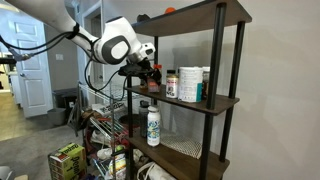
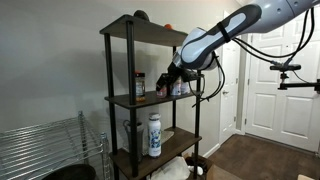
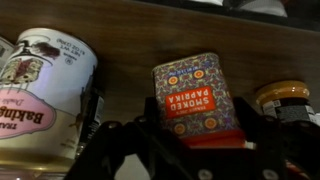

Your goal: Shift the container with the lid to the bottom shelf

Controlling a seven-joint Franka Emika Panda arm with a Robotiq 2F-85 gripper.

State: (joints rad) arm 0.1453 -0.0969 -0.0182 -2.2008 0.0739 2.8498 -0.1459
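Your black gripper (image 1: 150, 72) is at the middle shelf, facing the small orange-red upright jar with a red top (image 1: 171, 83).

The jar stands upright on the dark wooden middle shelf board (image 1: 215, 102), at the end of the row nearest the edge where your arm reaches in. It is just beside a tall white cylindrical canister (image 1: 188, 84). In the wrist view its label reads smoked paprika. Your dark fingers (image 3: 120, 150) stand wide apart, one either side of its lower end, gripping it. A white bottle with a blue patterned label (image 1: 153, 125) stands on the shelf below.
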